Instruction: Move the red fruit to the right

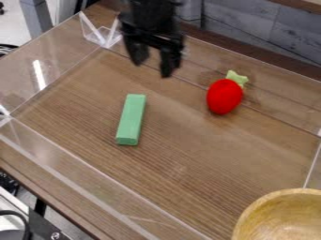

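Camera view, single frame, seen from the front of the table.

The arm is coming down into the picture from the top edge, left of centre, its dark wrist pointing nearly straight down at the board. The gripper (pixel 153 64) is hanging over the back part of the wooden table (pixel 201 159), close to the rear wall. I cannot tell from this angle whether its tips are touching the wood or sitting just above it. Its two black fingers (pixel 170 62) are standing apart with a plain gap between them. The gap is showing only wood, so the gripper is holding nothing.

The red fruit (pixel 224 95) is lying on the wood to the right of the gripper, well apart from it, in the right rear part of the enclosure. Its green leafy top is pointing up and to the right, towards the back wall. Nothing is touching it.

A green block (pixel 130 119) is lying flat, left of centre, in front of the gripper and below it in the picture. Its long side is running roughly front to back. It is well apart from the fruit.

Clear plastic walls (pixel 44 58) are ringing the board. A small clear plastic piece (pixel 101 32) is standing at the rear left corner. The rim of a pale bowl (pixel 269 208) is showing at the bottom right corner, inside the walls.
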Robot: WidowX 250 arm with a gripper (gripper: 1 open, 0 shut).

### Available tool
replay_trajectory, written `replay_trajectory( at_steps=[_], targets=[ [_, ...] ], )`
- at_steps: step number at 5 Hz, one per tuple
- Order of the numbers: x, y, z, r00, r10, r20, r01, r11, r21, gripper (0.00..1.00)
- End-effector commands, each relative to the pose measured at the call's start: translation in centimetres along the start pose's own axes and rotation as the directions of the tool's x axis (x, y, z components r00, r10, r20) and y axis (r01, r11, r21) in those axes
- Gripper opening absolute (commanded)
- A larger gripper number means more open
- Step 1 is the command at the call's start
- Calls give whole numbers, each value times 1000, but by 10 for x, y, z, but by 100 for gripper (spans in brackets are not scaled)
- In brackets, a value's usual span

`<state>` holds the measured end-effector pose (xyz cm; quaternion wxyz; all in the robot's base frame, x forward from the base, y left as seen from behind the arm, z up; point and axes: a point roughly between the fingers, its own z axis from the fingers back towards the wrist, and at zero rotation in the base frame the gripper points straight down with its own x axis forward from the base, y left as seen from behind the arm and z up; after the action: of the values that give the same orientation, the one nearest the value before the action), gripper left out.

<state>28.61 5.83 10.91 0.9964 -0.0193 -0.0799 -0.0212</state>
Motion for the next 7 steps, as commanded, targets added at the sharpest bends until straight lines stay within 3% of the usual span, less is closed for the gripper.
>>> replay_trajectory(
  at_steps=[1,2,3,5,7],
  targets=[
    [17,38,27,993,52,105,-55,998,32,100],
    [22,58,15,993,84,82,-87,995,41,0],
    [24,74,12,992,108,69,-111,993,49,0],
    [42,81,-11,998,57,27,-58,998,38,0],
    [48,91,-33,999,36,-11,-36,999,24,0]
  ],
)
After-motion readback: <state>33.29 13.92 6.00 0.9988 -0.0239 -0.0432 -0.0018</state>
